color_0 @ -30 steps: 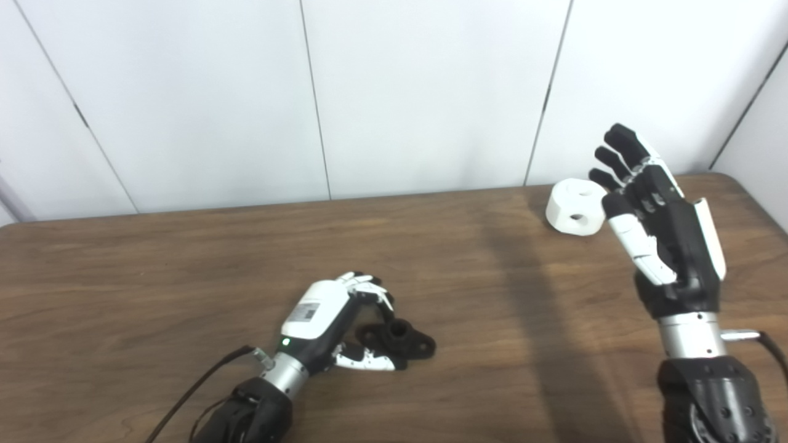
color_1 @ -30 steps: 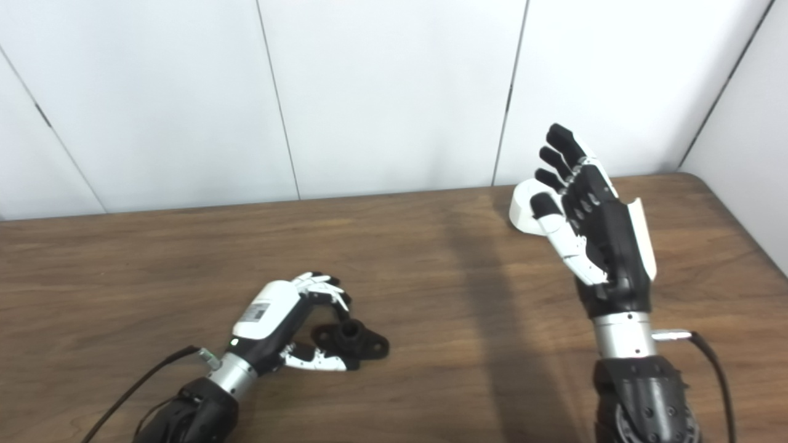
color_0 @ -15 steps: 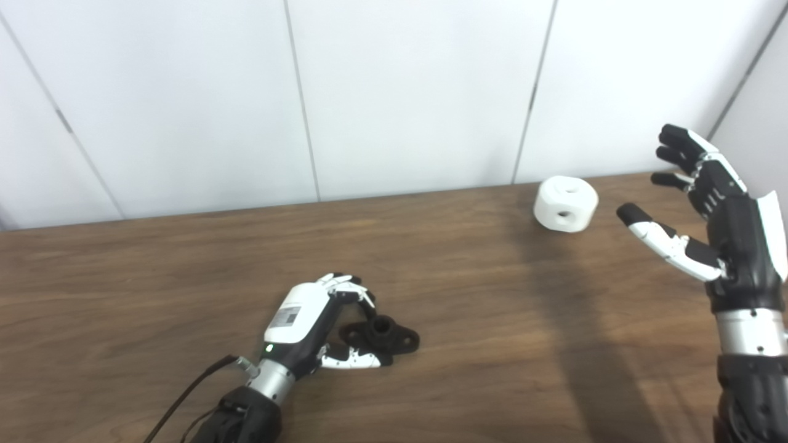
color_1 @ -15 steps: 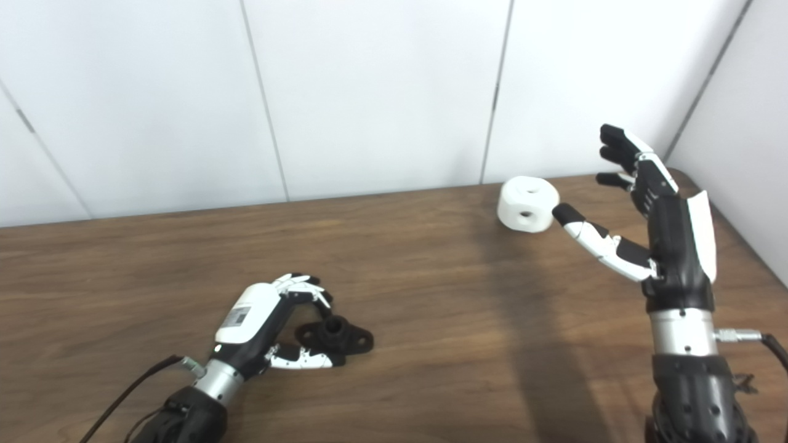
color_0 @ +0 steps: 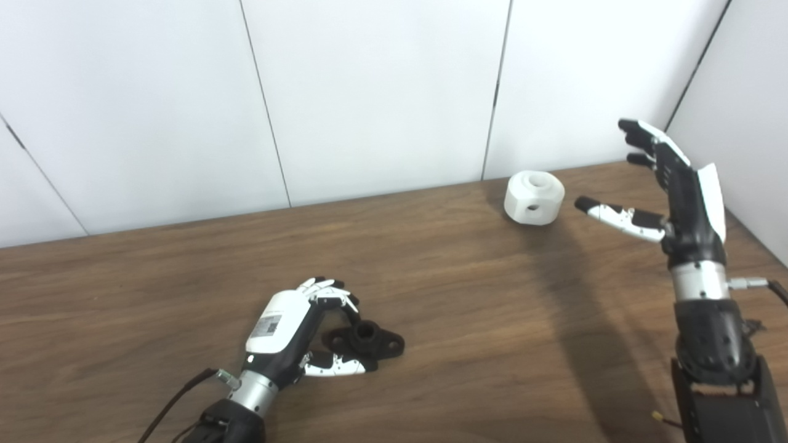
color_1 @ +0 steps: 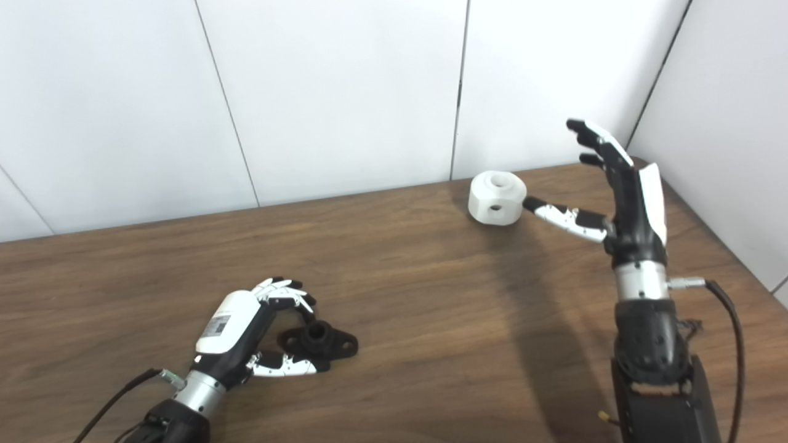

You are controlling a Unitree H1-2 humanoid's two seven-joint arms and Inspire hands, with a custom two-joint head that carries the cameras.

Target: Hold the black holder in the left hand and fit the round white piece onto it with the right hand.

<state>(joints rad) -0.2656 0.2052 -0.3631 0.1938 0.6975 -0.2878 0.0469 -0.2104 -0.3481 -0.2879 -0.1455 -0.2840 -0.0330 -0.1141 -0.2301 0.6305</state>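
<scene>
Left hand [color_0: 289,329] fingers curl around the black holder [color_0: 369,338] on the table [color_0: 468,344]; right hand [color_0: 677,191], fingers spread, hovers beside the white piece [color_0: 534,197].

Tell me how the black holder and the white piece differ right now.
The black holder is low and flat with side lugs; the white piece is a taller, chunky round block. The holder lies near the front between the left hand's curled fingers; the piece sits far back, untouched, beside the open right hand. Both rest on the table, hole upward.
</scene>
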